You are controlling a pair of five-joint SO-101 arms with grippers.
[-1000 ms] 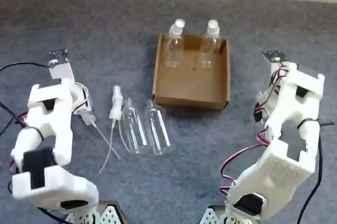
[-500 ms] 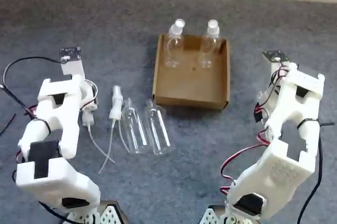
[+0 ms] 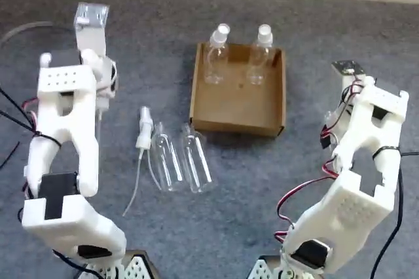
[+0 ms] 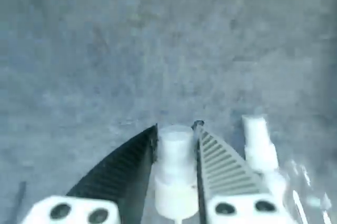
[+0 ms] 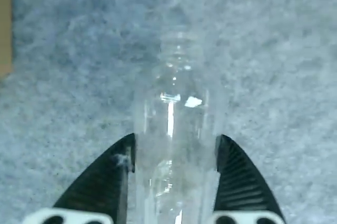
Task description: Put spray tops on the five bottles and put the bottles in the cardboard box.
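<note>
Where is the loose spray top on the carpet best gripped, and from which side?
Grip the spray top at its white head, coming from above. It lies flat; its thin tube looks too flexible, and a lying bottle crowds one side.

We see soft, even light falling from above in the high view. The cardboard box [image 3: 239, 105] lays a thin, faint shadow on the carpet [image 3: 150, 43] along its near wall. Small white glints sit on the clear bottle [image 5: 176, 103] in the right wrist view. The left wrist view looks dimmer.
</note>
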